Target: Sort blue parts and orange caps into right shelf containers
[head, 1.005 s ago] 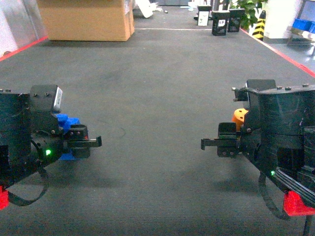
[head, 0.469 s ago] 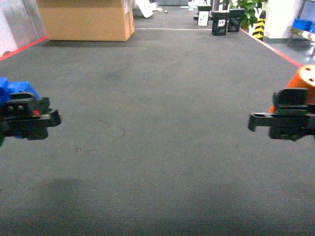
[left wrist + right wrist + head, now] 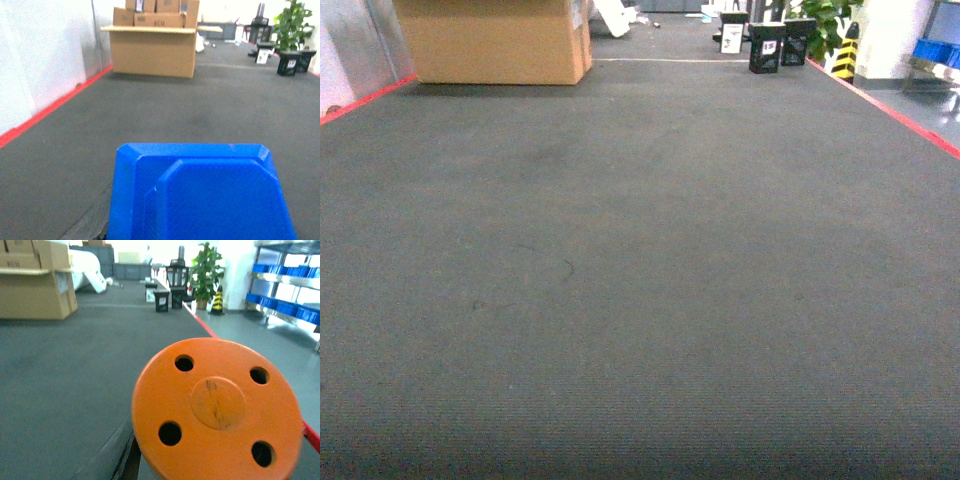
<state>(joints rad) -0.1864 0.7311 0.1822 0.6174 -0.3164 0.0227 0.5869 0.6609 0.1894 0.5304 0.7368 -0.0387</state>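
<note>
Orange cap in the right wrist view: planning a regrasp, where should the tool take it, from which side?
Probably across the round edge of the orange cap, coming from the sides. Its flat face, with four holes and a centre boss, faces the camera and offers nothing to pinch.

- A blue part is seen close in front of the left wrist camera, filling the lower middle of that view. It is bright to deep blue, angular, with chamfered corners and a raised stepped face; its lower edge is cut off by the frame.
- An orange cap is seen close in front of the right wrist camera. It is a round orange disc with four small holes around a slightly raised central boss, faintly scuffed.
- Blue containers are seen on a metal shelf far right; they are probably crates, though overexposed and small.
</note>
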